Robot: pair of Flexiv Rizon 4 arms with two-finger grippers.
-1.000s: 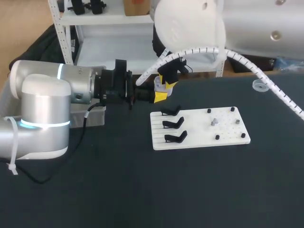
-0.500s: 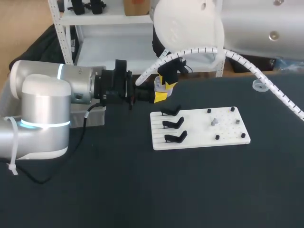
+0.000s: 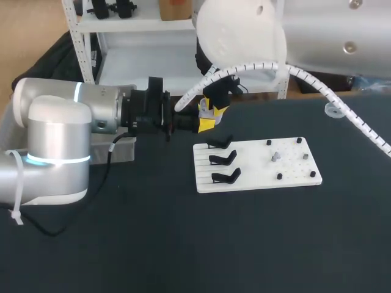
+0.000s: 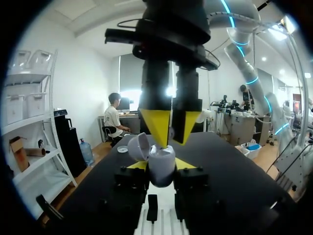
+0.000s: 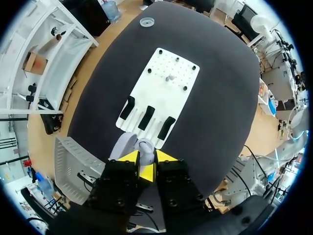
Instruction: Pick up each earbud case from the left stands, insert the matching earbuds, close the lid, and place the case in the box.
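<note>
My left gripper [image 3: 206, 124] comes in level from the left, above the table behind the white pegboard [image 3: 256, 163], and is shut on an open pale grey earbud case [image 4: 160, 166]. The case's lid [image 4: 137, 146] is tipped back. My right gripper [image 3: 214, 110] hangs straight down over the case. Its yellow fingertips [image 4: 157, 125] sit at the case's mouth, shut on a small grey earbud [image 5: 145, 146]. Three black stands [image 3: 222, 159] on the board's left side hold nothing. Another small grey earbud [image 3: 275, 157] rests among the black pegs on the board's right half.
A grey box [image 3: 115, 148] sits at the table's left edge, partly behind my left arm. A small clear round cap [image 3: 333, 110] lies at the far right. My right arm's white ribbed cable [image 3: 342, 107] arcs over the far right of the table.
</note>
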